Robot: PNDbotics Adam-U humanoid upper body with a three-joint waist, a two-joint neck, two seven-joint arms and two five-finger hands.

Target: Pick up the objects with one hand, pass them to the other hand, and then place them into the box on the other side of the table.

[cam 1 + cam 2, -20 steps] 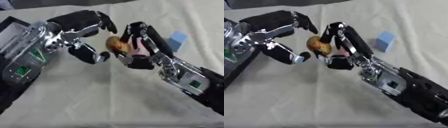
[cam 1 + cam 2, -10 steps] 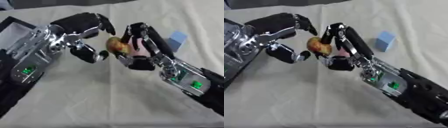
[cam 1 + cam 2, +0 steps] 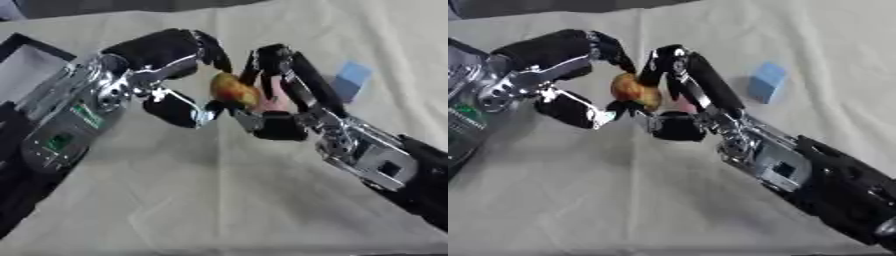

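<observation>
Worktop (image 3: 219, 200), cloth-covered: your two arms meet mid-air above it. Box (image 3: 26, 65) waits at left edge. Left robot hand (image 3: 175, 75) has closed in over last second, its curled fingers and thumb now bracketing fruit, contact unclear. Right robot hand (image 3: 280, 95) still clasps yellow-red fruit (image 3: 234, 90). Handover looks nearly made, release pending. Blue block (image 3: 766, 82) lies untouched on worktop beyond right robot hand.

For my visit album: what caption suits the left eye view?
Two robot hands meet above the cloth: the right robot hand holds a yellow-red fruit as the left robot hand closes around it.
</observation>
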